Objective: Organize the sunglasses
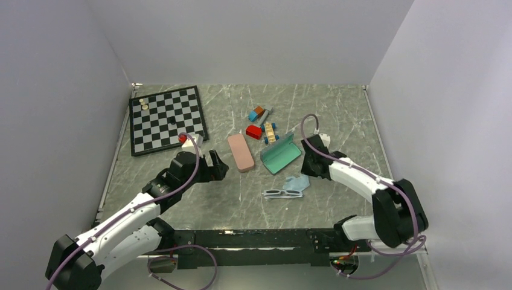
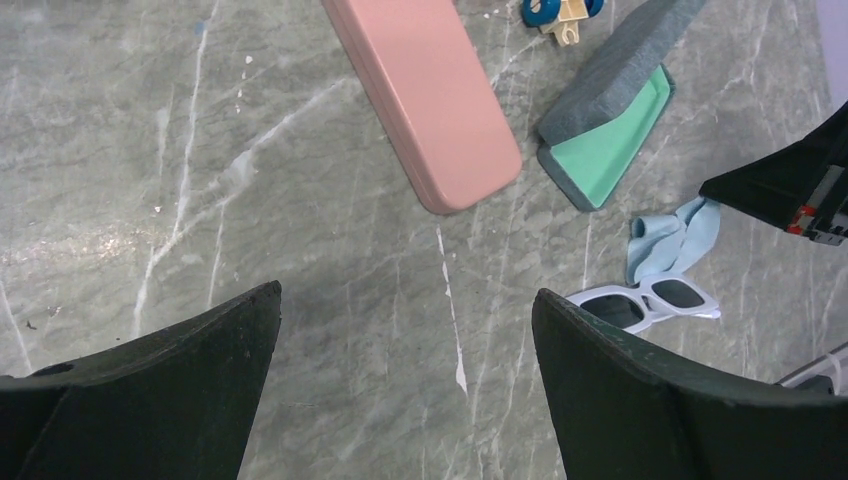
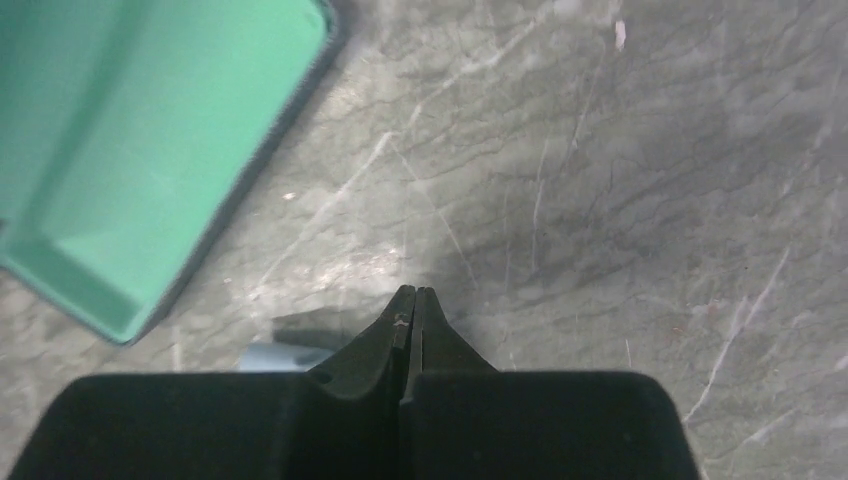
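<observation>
A pair of sunglasses (image 1: 282, 193) (image 2: 650, 303) with a pale white-grey frame and dark lenses lies folded on the marble table. It touches a light blue cloth (image 1: 297, 182) (image 2: 668, 243). My right gripper (image 1: 308, 166) (image 3: 410, 296) is shut on the cloth, low over the table, just right of the open slate-blue case (image 1: 281, 154) (image 3: 130, 140) with its green lining. The cloth (image 3: 270, 356) peeks out under it. My left gripper (image 1: 220, 166) (image 2: 405, 300) stands wide open over bare table, left of the shut pink case (image 1: 240, 152) (image 2: 430, 100), with nothing between its fingers.
A chessboard (image 1: 167, 118) with a few pieces lies at the back left. Small toy blocks (image 1: 258, 113), a red block (image 1: 253, 132) and a toy car (image 1: 270, 132) sit behind the cases. Grey walls close in on both sides and the back.
</observation>
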`<act>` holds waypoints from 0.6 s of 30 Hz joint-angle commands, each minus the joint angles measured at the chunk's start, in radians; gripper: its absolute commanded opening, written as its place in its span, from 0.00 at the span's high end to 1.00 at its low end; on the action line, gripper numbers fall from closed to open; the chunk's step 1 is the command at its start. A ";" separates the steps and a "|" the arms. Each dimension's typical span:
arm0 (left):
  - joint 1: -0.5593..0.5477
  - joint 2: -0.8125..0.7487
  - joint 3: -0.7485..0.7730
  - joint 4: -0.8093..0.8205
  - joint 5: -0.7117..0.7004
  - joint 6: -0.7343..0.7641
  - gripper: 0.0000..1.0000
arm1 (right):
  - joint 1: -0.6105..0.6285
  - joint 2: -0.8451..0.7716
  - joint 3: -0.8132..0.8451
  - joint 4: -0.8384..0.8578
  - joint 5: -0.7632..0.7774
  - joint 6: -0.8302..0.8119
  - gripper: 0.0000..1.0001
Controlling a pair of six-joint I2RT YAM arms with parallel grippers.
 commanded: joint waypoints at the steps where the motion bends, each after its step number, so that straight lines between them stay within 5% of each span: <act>1: 0.004 -0.038 0.009 0.058 0.039 0.012 0.01 | 0.001 -0.151 0.055 -0.011 0.012 -0.071 1.00; 8: 0.005 -0.176 -0.018 0.050 0.022 0.030 0.01 | 0.098 -0.319 0.174 -0.042 -0.086 -0.204 1.00; 13: 0.004 -0.263 -0.019 -0.016 0.004 0.031 0.01 | 0.292 -0.300 0.335 -0.098 -0.080 -0.258 1.00; 18: 0.005 -0.366 -0.030 -0.080 0.005 -0.001 0.01 | 0.374 -0.242 0.431 -0.054 -0.263 -0.259 1.00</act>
